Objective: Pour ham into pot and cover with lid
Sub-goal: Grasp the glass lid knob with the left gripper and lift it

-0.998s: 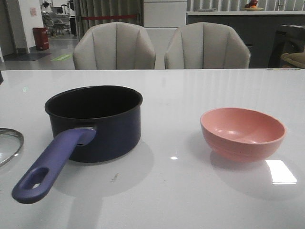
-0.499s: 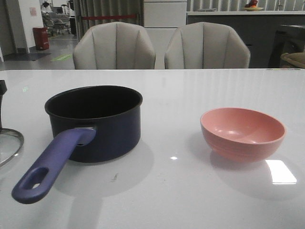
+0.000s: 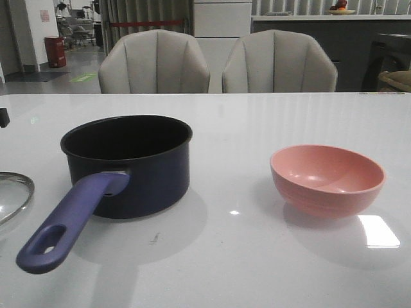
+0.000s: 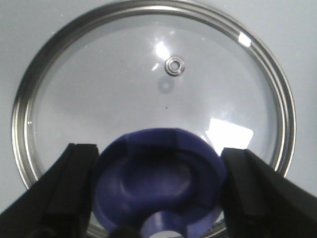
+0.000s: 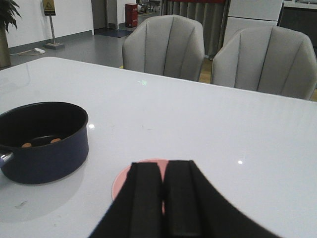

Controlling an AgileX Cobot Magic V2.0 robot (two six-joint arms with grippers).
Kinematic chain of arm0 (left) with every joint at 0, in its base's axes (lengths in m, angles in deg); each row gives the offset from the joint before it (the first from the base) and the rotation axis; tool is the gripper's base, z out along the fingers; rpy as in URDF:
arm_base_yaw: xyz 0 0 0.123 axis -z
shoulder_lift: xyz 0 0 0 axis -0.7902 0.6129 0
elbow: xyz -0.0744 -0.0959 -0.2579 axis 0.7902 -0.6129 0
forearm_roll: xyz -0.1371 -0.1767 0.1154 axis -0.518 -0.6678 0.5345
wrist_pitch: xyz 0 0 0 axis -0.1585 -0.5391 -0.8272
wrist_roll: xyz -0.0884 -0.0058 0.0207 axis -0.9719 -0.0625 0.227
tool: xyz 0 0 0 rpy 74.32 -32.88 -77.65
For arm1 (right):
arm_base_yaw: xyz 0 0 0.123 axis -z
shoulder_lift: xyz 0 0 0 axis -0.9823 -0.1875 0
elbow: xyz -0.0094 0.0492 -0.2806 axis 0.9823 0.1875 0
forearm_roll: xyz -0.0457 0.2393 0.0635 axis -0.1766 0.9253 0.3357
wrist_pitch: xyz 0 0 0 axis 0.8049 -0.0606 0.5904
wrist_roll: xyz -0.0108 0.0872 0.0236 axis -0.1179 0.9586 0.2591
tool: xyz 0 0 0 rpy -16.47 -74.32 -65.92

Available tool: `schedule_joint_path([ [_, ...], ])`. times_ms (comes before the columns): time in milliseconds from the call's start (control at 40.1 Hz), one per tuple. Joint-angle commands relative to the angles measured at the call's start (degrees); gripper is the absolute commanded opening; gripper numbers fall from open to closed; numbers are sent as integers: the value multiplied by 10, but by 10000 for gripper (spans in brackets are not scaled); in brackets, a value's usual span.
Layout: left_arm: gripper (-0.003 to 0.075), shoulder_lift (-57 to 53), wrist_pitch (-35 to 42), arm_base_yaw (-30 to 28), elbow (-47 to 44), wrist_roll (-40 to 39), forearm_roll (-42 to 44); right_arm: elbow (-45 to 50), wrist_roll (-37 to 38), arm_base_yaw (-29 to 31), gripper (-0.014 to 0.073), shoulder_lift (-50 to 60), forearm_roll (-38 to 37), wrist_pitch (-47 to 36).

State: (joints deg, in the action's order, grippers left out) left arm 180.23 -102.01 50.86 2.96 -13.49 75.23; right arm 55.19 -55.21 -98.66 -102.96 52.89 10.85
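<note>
The dark navy pot (image 3: 128, 167) stands left of centre with its purple-blue handle (image 3: 64, 224) pointing toward me. Two orange-pink ham chunks (image 5: 27, 145) lie on its bottom. The glass lid (image 4: 148, 89) lies flat on the table left of the pot; in the front view only the lid's rim (image 3: 19, 189) shows at the left edge. My left gripper (image 4: 158, 163) is over the lid, its fingers pressed against both sides of the blue knob (image 4: 158, 183). My right gripper (image 5: 164, 167) is shut and empty, held on the near side of the pink bowl (image 5: 121, 181).
The pink bowl (image 3: 327, 179) stands empty on the right of the white table (image 3: 231, 256). Two grey chairs (image 3: 154, 64) stand behind the far edge. A dark bit of the left arm (image 3: 2, 117) shows at the left edge.
The dark left gripper came into the front view at the left edge above the lid, then mostly left it. The lid's rim has shifted slightly right. Pot and bowl have not moved.
</note>
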Motion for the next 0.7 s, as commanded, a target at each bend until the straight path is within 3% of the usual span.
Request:
schedule_joint_path([
  [0, 211, -25, 1, 0, 14, -2, -4, -15, -2, -1, 160, -3, 1, -50],
  [674, 206, -56, -35, 0, 68, 21, -2, -15, -2, -1, 160, -3, 1, -50],
])
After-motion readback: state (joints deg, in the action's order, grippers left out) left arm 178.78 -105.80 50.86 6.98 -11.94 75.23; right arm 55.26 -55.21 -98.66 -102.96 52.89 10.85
